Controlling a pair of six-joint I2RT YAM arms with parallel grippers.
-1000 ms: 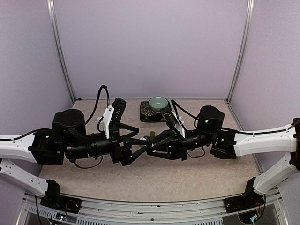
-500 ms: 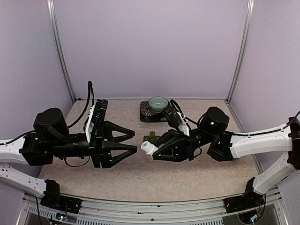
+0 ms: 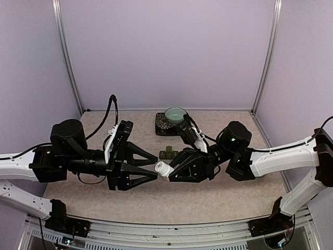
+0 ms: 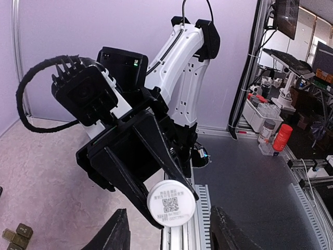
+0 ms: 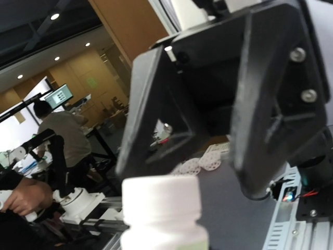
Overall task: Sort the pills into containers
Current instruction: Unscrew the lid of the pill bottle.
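A white pill bottle (image 3: 163, 169) hangs above the table, its cap pointing left, with my right gripper (image 3: 169, 169) shut on its body. My left gripper (image 3: 154, 170) faces it from the left. Its jaws stand apart on either side of the cap without touching it. In the left wrist view the cap (image 4: 171, 203), printed with a QR code, sits just ahead of my two fingertips (image 4: 120, 229). The right wrist view shows the bottle (image 5: 161, 213) close up. The dark green containers (image 3: 167, 154) lie on the table behind the bottle. The pills are hidden.
A teal bowl (image 3: 175, 113) stands on a dark patterned mat (image 3: 165, 125) at the back centre. The container strip (image 4: 15, 237) also shows at the left wrist view's lower left. Both arms stretch across the middle of the table.
My left gripper drew back to the left, then came forward again to the bottle cap with its jaws narrower. My right gripper kept the bottle and shifted slightly.
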